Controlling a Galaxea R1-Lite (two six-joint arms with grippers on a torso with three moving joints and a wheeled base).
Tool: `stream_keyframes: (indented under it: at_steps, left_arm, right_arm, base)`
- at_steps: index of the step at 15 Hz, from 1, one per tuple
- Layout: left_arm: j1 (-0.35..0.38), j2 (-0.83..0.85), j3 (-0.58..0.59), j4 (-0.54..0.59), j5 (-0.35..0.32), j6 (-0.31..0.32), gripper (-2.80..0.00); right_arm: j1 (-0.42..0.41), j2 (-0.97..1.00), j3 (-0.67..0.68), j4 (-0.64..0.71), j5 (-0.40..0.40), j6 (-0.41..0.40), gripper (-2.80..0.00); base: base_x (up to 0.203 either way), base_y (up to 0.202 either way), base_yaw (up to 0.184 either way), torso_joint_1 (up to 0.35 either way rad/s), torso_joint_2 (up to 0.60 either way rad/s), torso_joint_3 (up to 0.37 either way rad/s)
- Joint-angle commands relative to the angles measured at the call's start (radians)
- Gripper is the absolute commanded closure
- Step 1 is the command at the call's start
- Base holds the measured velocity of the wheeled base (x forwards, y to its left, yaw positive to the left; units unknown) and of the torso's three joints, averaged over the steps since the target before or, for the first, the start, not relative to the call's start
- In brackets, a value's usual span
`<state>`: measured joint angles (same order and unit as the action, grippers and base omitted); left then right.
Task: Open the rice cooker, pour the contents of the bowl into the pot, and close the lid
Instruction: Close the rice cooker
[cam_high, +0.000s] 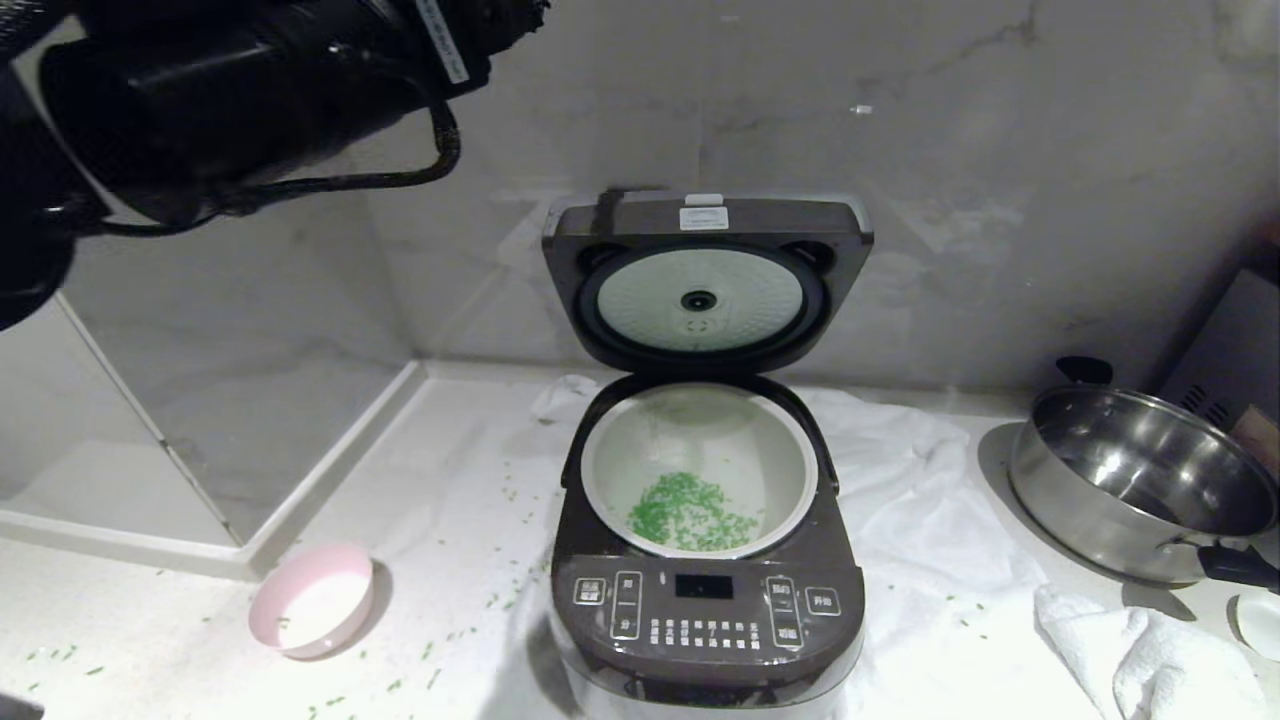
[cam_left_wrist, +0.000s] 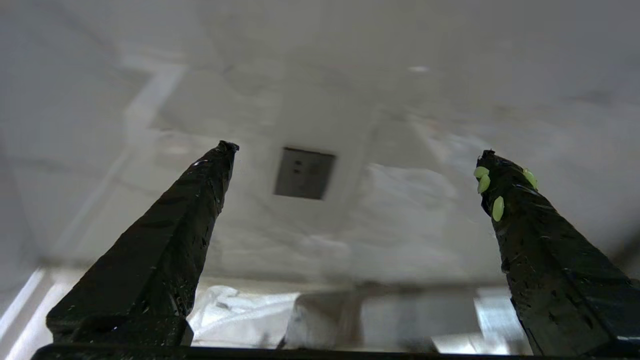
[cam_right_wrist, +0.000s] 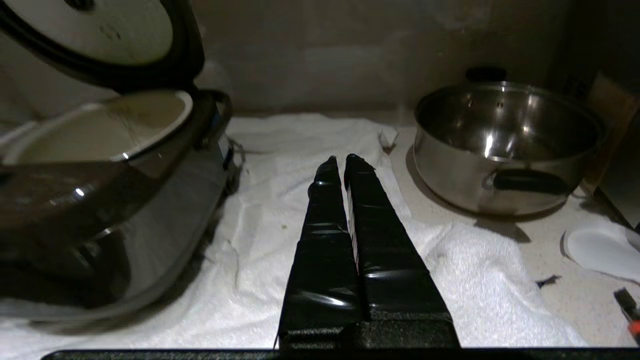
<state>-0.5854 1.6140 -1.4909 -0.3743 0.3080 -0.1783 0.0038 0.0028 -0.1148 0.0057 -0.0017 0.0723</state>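
The rice cooker (cam_high: 706, 560) stands in the middle of the counter on a white towel (cam_high: 930, 500), big and surely heavy enough to stay put when pushed on. Its lid (cam_high: 706, 285) is up at the far side, hinged and rigid, the pale inner plate facing the near side. It will likely swing down under a push on its top edge or back and needs a firm press to latch; the smooth plastic could let a finger slide. Inside, the pot (cam_high: 700, 470) holds the contents (cam_high: 688, 515), light green bits heaped towards its near wall. More bits lie scattered on the counter to the left. The bowl (cam_high: 312, 600), small, light and probably slick, sits empty at the near left, well apart from the cooker.

The left gripper (cam_left_wrist: 355, 165) is raised high at the far left with its fingers spread wide and empty, a few green bits stuck to one finger. The right gripper (cam_right_wrist: 340, 162) hangs low to the right of the cooker, fingers pressed together on nothing, with a steel pan (cam_high: 1140, 480) further right.
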Motion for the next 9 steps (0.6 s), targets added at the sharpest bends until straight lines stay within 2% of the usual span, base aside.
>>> stream_keyframes:
  at_steps: [1, 2, 3, 5, 9]
  left_arm:
    - [-0.042, 0.098, -0.040, 0.005, 0.057, -0.001, -2.80]
    - [-0.046, 0.084, -0.031, 0.022, 0.056, -0.001, -2.80]
    - [-0.047, 0.071, -0.030, 0.046, 0.056, -0.001, 0.00]
    - [-0.047, 0.058, -0.044, 0.078, 0.054, -0.001, 0.00]
    - [-0.048, 0.080, -0.087, 0.074, 0.051, -0.001, 0.00]
  right_arm:
    - [0.000, 0.024, -0.073, 0.019, 0.007, 0.004, 0.00]
    - [0.001, 0.037, -0.085, 0.023, 0.008, 0.004, 0.00]
    - [0.001, 0.038, -0.085, 0.023, 0.009, 0.004, 0.00]
    - [0.001, 0.068, -0.112, 0.023, 0.012, 0.008, 0.00]
    - [0.005, 0.148, -0.196, 0.020, 0.042, 0.050, 0.00]
  base:
    - [0.000, 0.000, 0.000, 0.000, 0.00, 0.000]
    - [0.000, 0.000, 0.000, 0.000, 0.00, 0.000]
    - [0.000, 0.000, 0.000, 0.000, 0.00, 0.000]
    - [0.000, 0.000, 0.000, 0.000, 0.00, 0.000]
    - [0.000, 0.000, 0.000, 0.000, 0.00, 0.000]
